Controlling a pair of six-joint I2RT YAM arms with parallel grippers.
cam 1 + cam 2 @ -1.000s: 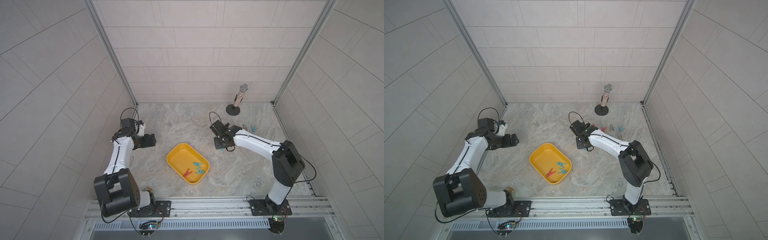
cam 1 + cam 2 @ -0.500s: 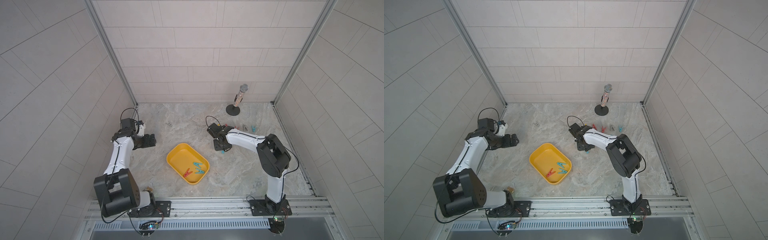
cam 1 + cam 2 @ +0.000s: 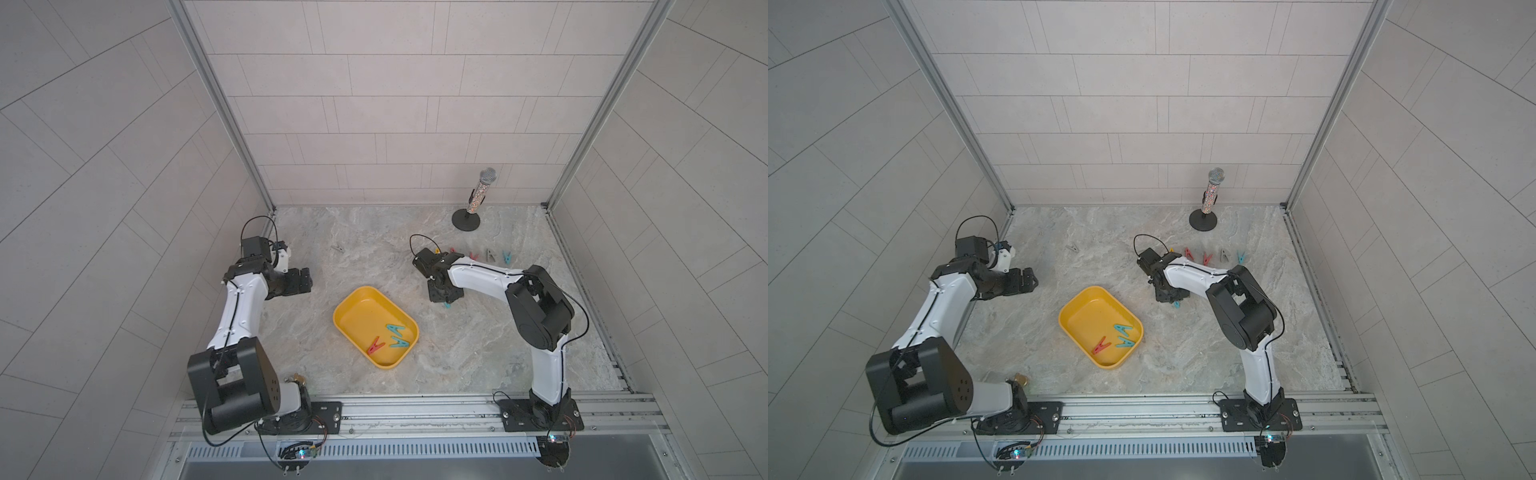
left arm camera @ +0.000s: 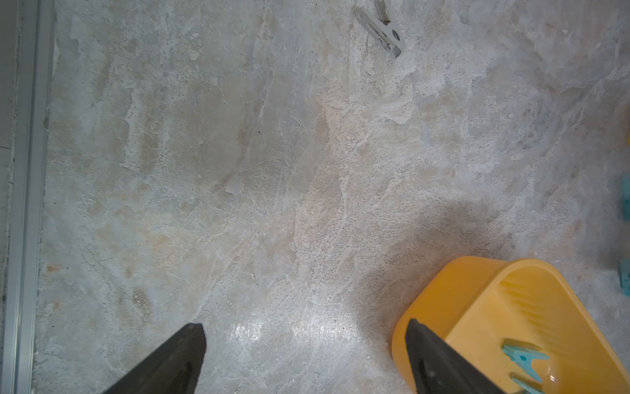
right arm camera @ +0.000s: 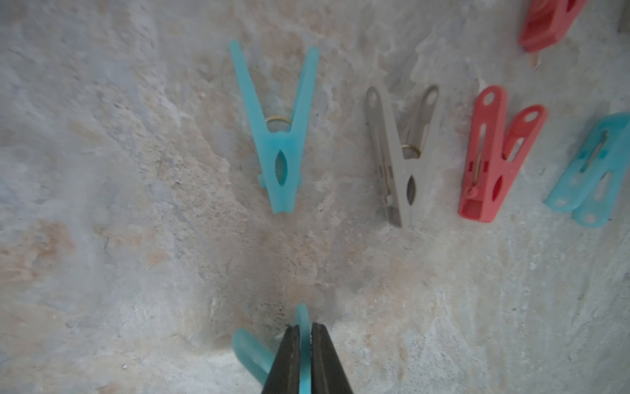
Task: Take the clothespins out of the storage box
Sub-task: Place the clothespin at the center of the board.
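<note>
The yellow storage box [image 3: 360, 305] [image 3: 1086, 309] lies mid-table and holds two teal clothespins [image 3: 395, 330] [image 3: 1122, 329] and a red one [image 3: 375, 346] [image 3: 1101, 345]. To the right of the box and a little farther back, my right gripper [image 3: 446, 299] [image 3: 1174, 298] [image 5: 305, 329] points down close to the table, shut on a leg of a teal clothespin [image 5: 302, 315] [image 3: 447, 306]. My left gripper [image 3: 305, 280] [image 3: 1030, 282] [image 4: 304, 327] hovers left of the box, open with nothing between its fingers; the box's corner [image 4: 477, 290] shows beside one finger.
A row of clothespins lies on the table at the back right: red [image 3: 473, 255], grey [image 3: 491, 254] [image 5: 399, 153], teal [image 3: 506, 257] [image 5: 279, 136]. A lone grey one [image 3: 338, 249] [image 4: 381, 27] lies at the back left. A glittery microphone [image 3: 478, 195] stands in the back right corner.
The right arm's elbow has swung in toward the middle; its gripper has stayed right of the box with the teal clothespin. The left arm has not moved.
</note>
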